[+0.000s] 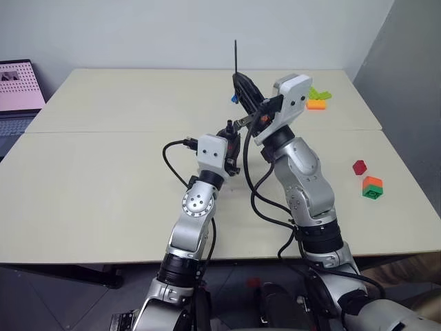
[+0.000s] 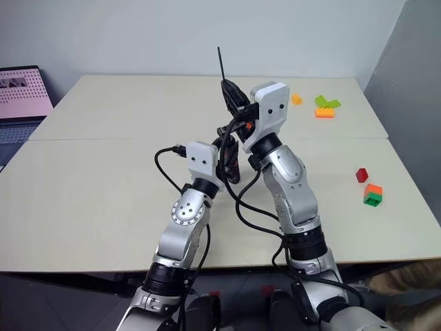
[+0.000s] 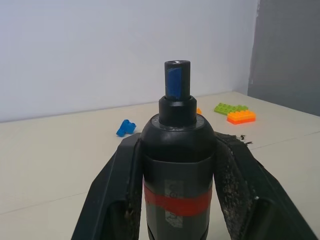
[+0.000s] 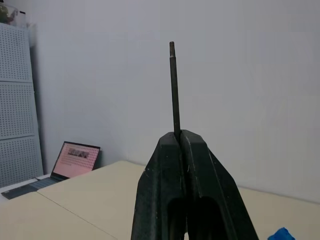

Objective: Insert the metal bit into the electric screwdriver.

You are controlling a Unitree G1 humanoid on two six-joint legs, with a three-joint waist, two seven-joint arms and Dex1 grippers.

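A wide cream-coloured desk [image 1: 124,172] stands against a plain white wall [image 1: 172,27], with a grey panel [image 1: 413,55] on the right. An open pink-screened laptop [image 1: 17,86] rests left, possibly on a separate surface.

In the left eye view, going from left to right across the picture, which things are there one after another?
Laptop → left gripper holding the electric screwdriver → orange and green blocks → red block → orange-green block.
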